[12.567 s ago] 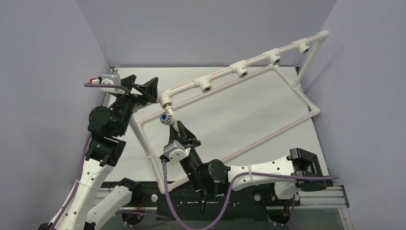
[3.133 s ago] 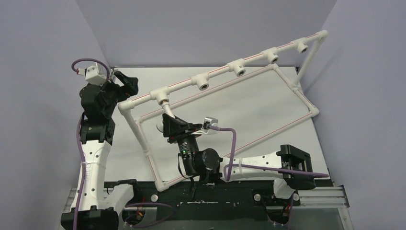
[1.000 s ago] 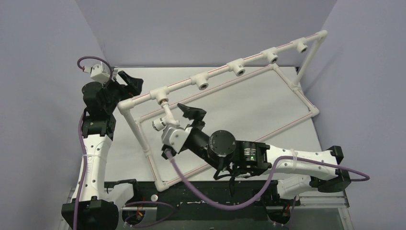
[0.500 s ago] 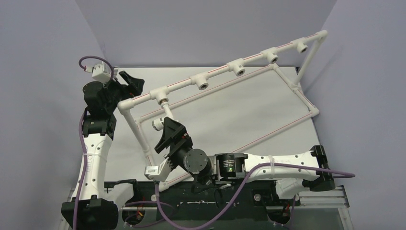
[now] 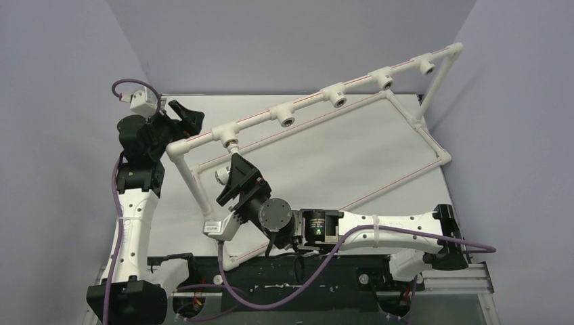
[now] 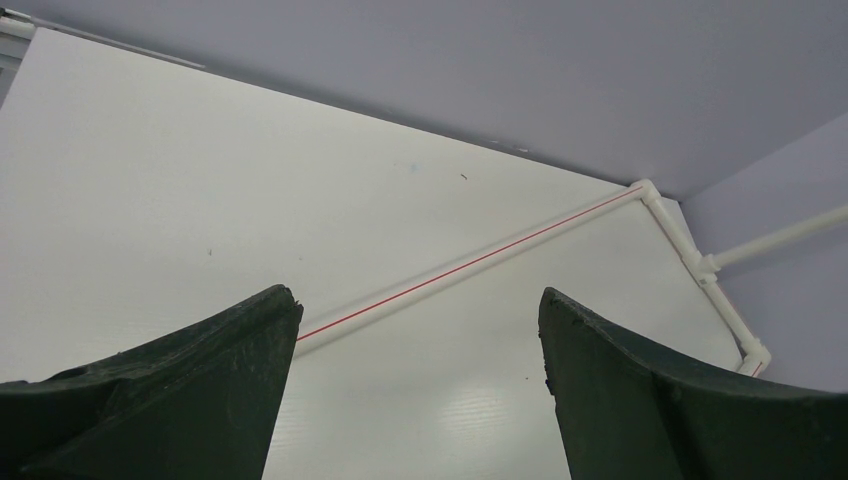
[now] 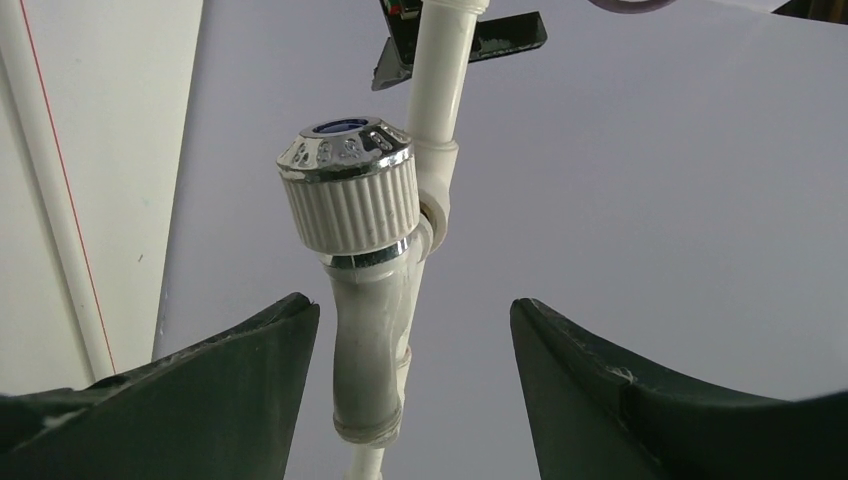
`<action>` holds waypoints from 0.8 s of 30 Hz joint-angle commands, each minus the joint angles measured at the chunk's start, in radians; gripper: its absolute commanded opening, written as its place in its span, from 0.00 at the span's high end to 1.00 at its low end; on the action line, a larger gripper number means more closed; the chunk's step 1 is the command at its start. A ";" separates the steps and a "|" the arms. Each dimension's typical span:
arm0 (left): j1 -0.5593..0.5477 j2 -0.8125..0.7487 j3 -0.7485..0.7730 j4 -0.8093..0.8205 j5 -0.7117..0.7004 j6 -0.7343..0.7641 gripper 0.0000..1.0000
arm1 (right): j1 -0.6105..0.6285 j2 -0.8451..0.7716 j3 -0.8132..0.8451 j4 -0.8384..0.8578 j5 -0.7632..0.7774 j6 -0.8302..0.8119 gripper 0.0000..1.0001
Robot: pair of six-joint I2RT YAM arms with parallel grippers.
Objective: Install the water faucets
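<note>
A white water faucet [image 5: 221,177] with a chrome-rimmed, blue-centred knob [image 7: 348,195] hangs from the leftmost tee socket [image 5: 227,135] of the white pipe frame [image 5: 311,101]. My right gripper [image 5: 235,181] is open around it. In the right wrist view the faucet's spout [image 7: 370,350] stands between the dark fingers [image 7: 235,375], nearer the left one, with a gap on each side. My left gripper [image 5: 185,114] is open beside the frame's left corner elbow [image 5: 174,147]. Nothing lies between its fingers [image 6: 200,390].
Further empty tee sockets [image 5: 336,96] line the frame's raised top rail toward the back right. The frame's base pipes [image 5: 399,181] with red stripes lie across the white table [image 5: 338,156]. Purple walls close in on three sides. A black rail [image 5: 325,284] runs along the near edge.
My right wrist has rolled over and moved slightly forward, bringing its fingers to either side of the faucet, and the jaws have widened. The left arm has moved down and to the side.
</note>
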 commanded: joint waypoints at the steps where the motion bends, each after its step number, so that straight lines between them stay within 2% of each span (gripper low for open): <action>1: -0.004 -0.003 0.029 0.062 0.014 0.001 0.13 | -0.022 0.025 0.001 0.080 -0.010 -0.022 0.31; 8: -0.001 -0.003 0.031 0.061 0.015 0.002 0.13 | -0.042 0.042 -0.011 0.127 -0.025 -0.029 0.45; 11: 0.001 0.000 0.032 0.061 0.016 0.002 0.13 | -0.045 0.047 -0.017 0.146 -0.016 -0.035 0.56; 13: 0.002 -0.001 0.030 0.061 0.017 0.002 0.14 | -0.046 0.046 -0.024 0.161 -0.013 -0.033 0.67; 17: 0.005 0.000 0.028 0.061 0.017 0.000 0.13 | -0.046 0.049 -0.043 0.213 -0.004 -0.024 1.00; 24: 0.006 -0.001 0.028 0.064 0.018 0.001 0.14 | -0.045 0.039 -0.092 0.355 -0.018 0.071 1.00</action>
